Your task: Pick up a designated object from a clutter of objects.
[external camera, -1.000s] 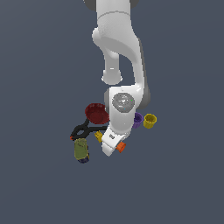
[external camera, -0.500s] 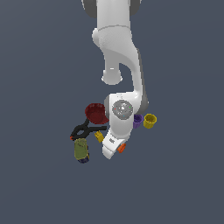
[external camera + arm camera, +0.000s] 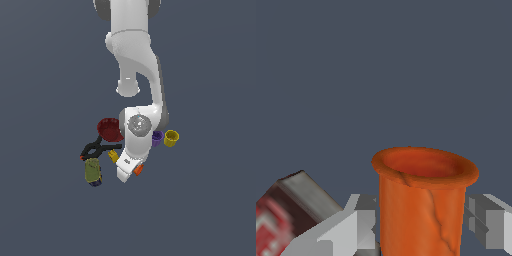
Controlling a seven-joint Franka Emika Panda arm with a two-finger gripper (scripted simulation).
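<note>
1. The gripper [image 3: 421, 225] stands around the orange cup [image 3: 423, 200]; in the wrist view one grey finger [image 3: 358, 222] lies against one side of the cup's wall, and the other finger [image 3: 488, 225] sits just beside the opposite side with a thin dark gap showing, so the jaws are parted and not clenched on the cup.
2. The orange cup is upright between the fingers, its rim open toward the wrist camera and its body marbled with darker veins.
3. In the exterior view the gripper [image 3: 131, 172] points down at the edge of the clutter, and only a small part of the orange cup [image 3: 138, 170] shows beside the white hand.
4. A dark red box [image 3: 286, 215] with a grey edge lies tilted just beside the near finger in the wrist view.
5. In the exterior view a small yellow block [image 3: 113, 156] lies just beside the hand, toward the exterior view's left.
6. Further toward the exterior view's left lie the black clamp [image 3: 97, 148] and, near it, the olive can [image 3: 92, 171] on its side.
7. The red bowl [image 3: 110, 129] sits behind the clamp, partly covered by the arm.
8. On the exterior view's right of the arm stand the purple cup [image 3: 157, 138] and the yellow cup [image 3: 171, 138], close together, well apart from the orange cup.
</note>
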